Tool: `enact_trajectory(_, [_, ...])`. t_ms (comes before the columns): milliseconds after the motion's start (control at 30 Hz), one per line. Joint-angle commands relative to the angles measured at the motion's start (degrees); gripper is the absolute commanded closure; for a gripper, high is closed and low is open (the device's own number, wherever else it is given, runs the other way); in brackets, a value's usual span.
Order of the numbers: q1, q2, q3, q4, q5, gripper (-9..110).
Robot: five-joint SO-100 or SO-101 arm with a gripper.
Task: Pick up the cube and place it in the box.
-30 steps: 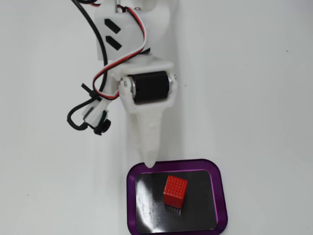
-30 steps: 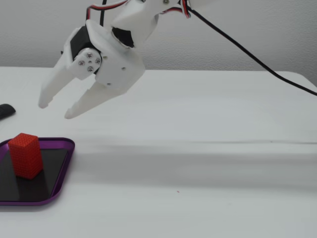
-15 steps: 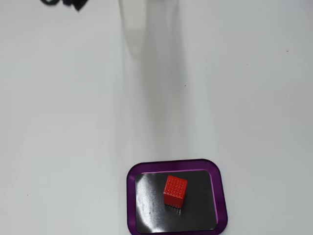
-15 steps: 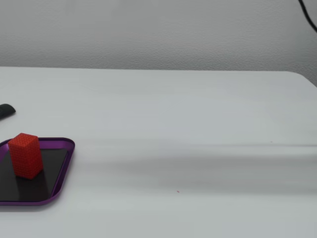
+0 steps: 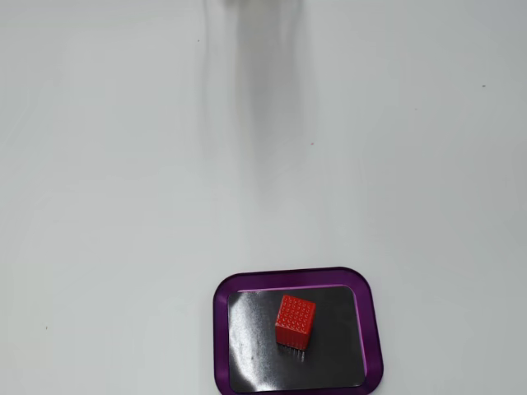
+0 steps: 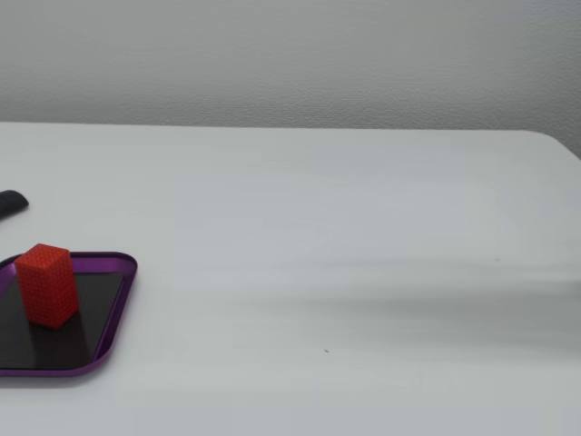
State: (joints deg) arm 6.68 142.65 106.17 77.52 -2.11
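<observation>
The small red cube [image 5: 295, 320] with a dotted surface stands on the glossy black base of the box, a shallow tray with a purple rim [image 5: 220, 313], near the bottom of a fixed view. In the other fixed view the cube [image 6: 46, 283] stands in the same tray [image 6: 120, 300] at the far left edge. The gripper and arm do not show in either view; only a faint grey shadow falls on the table.
The white table [image 5: 123, 206] spreads around the tray. A small dark object [image 6: 11, 203] lies at the left edge behind the tray. The table's far edge meets a pale wall [image 6: 290, 54].
</observation>
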Motion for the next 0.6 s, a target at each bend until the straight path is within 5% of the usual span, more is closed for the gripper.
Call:
enact_trajectory(0, [0.26, 11.87, 15.56, -3.25, -0.18, 84])
enact_trajectory(233, [0.26, 33.57, 43.51, -13.54, -0.09, 84])
enact_trajectory(567, [-0.35, 53.96, 66.80, -11.95, 0.35, 84])
